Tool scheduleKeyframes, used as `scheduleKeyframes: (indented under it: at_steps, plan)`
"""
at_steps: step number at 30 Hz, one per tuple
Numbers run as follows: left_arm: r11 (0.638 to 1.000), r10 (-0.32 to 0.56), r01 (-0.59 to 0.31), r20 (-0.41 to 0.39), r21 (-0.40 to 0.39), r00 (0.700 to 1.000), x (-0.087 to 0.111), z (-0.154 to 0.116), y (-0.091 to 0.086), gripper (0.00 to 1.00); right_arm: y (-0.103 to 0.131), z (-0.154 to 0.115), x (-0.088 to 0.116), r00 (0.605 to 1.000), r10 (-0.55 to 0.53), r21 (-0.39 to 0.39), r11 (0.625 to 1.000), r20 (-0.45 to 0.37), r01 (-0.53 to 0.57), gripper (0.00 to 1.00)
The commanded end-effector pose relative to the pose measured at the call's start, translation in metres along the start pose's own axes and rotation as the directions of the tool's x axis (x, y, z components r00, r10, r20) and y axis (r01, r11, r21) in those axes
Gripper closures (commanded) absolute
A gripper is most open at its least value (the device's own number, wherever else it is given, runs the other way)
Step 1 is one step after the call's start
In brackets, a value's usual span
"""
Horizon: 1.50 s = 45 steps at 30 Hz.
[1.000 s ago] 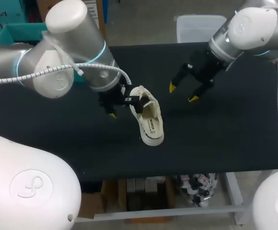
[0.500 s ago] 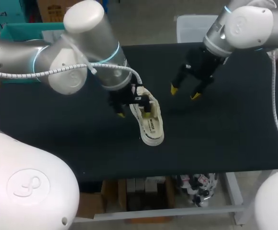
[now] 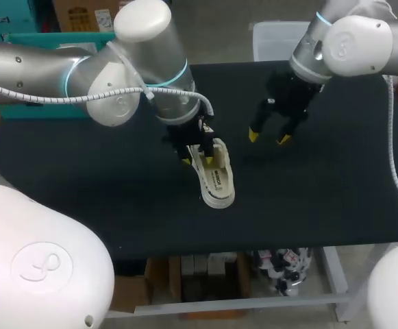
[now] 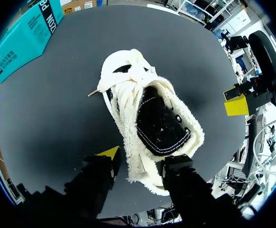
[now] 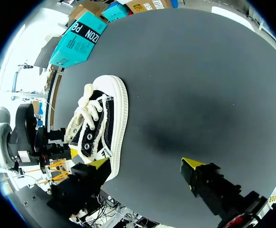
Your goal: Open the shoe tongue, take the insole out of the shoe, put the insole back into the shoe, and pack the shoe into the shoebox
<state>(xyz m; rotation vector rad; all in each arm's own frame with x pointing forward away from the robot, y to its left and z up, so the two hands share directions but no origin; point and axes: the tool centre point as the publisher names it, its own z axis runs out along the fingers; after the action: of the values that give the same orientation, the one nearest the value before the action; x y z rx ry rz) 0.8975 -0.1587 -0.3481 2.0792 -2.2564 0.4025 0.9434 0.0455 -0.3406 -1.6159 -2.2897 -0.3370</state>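
Note:
A black-and-cream lace-up shoe [image 3: 217,184] lies on the black table, near the middle. In the left wrist view its white toe and laces point away from the gripper, and its dark opening [image 4: 159,121] faces the camera. My left gripper [image 3: 198,160] comes down over the side wall at the front of the shoe's opening. Its fingers [image 4: 110,153] are closing on that wall from both sides. My right gripper [image 3: 267,136] hangs open above the table to the right of the shoe and holds nothing. In the right wrist view the gripper [image 5: 145,166] has the shoe [image 5: 99,123] beside one finger. The insole shows inside the shoe.
A teal box [image 3: 27,44] stands at the table's far left edge and shows in both wrist views [image 4: 21,40] [image 5: 78,40]. My left arm's bulk and its white cable [image 3: 61,96] hang over the table's left part. Bare black tabletop [image 3: 336,185] lies to the right.
My left arm has swung right over the shoe and its fingers have drawn in on the side wall at the front of the opening. The right gripper has drifted slightly and stays open.

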Motion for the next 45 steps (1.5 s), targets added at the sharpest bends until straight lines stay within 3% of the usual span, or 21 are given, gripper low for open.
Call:
scheduleKeyframes:
  at_steps: [1,3,4,5,9,23,24,28,31,34,35,36,38,39,40,42,43,44,45]
  plan:
    - [1.000,-0.010,0.010,0.010,-0.006,1.000,0.002,0.009,-0.002,0.64,0.002,0.002,0.001,1.000,-0.010,0.014,1.000,0.017,0.010,0.00]
    - [1.000,-0.023,0.023,0.025,-0.003,0.999,0.001,0.010,-0.003,0.69,0.001,0.002,0.000,0.999,-0.028,0.018,0.999,0.026,0.028,0.00]
    - [1.000,-0.023,0.023,0.023,-0.003,0.999,0.001,0.011,-0.003,0.88,0.000,0.002,0.001,0.999,-0.036,0.026,0.999,0.036,0.035,0.00]
    - [1.000,-0.025,0.025,0.026,0.000,0.999,0.001,0.011,-0.002,1.00,-0.001,0.003,0.001,0.998,-0.046,0.037,0.998,0.044,0.044,0.00]
    - [1.000,-0.024,0.024,0.029,0.019,0.999,-0.001,0.005,0.001,1.00,-0.006,0.004,0.006,0.996,-0.080,0.092,0.993,0.043,0.076,0.00]
    - [0.996,0.061,-0.060,-0.024,0.060,0.998,-0.025,-0.015,-0.009,1.00,-0.006,0.004,0.006,0.996,-0.080,0.092,0.993,0.043,0.076,0.00]
    - [0.994,0.093,-0.090,-0.038,0.063,0.995,-0.028,-0.017,-0.010,1.00,-0.005,0.003,0.007,0.991,-0.129,0.075,0.989,0.034,0.126,0.00]
    - [0.987,0.149,-0.144,-0.070,0.069,0.986,-0.037,-0.028,-0.019,1.00,-0.007,-0.004,0.011,0.959,-0.256,-0.018,0.965,0.123,0.260,0.00]
    - [0.975,0.219,-0.213,-0.092,0.071,0.971,-0.039,-0.038,-0.025,1.00,-0.007,-0.006,0.016,0.927,-0.324,-0.034,0.941,0.186,0.336,0.00]
    - [0.948,0.318,-0.312,-0.120,0.066,0.941,-0.040,-0.051,-0.034,1.00,-0.008,-0.008,0.022,0.870,-0.426,-0.046,0.892,0.249,0.450,0.00]
    - [0.928,0.372,-0.368,-0.140,0.057,0.918,-0.040,-0.055,-0.037,1.00,-0.008,-0.008,0.023,0.858,-0.438,-0.045,0.884,0.267,0.465,0.00]
    - [0.926,0.377,-0.373,-0.136,0.057,0.916,-0.041,-0.060,-0.041,1.00,-0.007,-0.008,0.024,0.838,-0.465,-0.045,0.867,0.286,0.496,0.00]
    - [0.883,0.468,-0.466,-0.154,0.052,0.870,-0.042,-0.069,-0.046,1.00,-0.007,-0.009,0.028,0.793,-0.521,-0.036,0.829,0.316,0.559,0.00]
    - [0.876,0.481,-0.479,-0.148,0.051,0.864,-0.043,-0.074,-0.049,1.00,-0.007,-0.009,0.029,0.772,-0.546,-0.032,0.810,0.326,0.586,0.00]
    - [0.843,0.535,-0.536,-0.155,0.043,0.830,-0.044,-0.078,-0.051,1.00,-0.007,-0.009,0.030,0.745,-0.574,-0.027,0.786,0.339,0.617,0.00]
    - [0.811,0.584,-0.584,-0.138,0.045,0.800,-0.046,-0.086,-0.056,1.00,-0.007,-0.010,0.032,0.717,-0.599,-0.025,0.761,0.357,0.648,0.00]
    - [0.779,0.624,-0.626,-0.146,0.035,0.768,-0.047,-0.089,-0.058,1.00,-0.008,-0.010,0.033,0.701,-0.609,-0.012,0.752,0.371,0.659,0.00]
    - [0.777,0.626,-0.628,-0.139,0.036,0.767,-0.048,-0.093,-0.060,1.00,-0.008,-0.010,0.034,0.695,-0.613,-0.004,0.749,0.377,0.663,0.00]
    - [0.751,0.657,-0.659,-0.136,0.029,0.742,-0.049,-0.096,-0.062,1.00,-0.007,-0.011,0.035,0.673,-0.630,0.006,0.731,0.387,0.682,0.00]
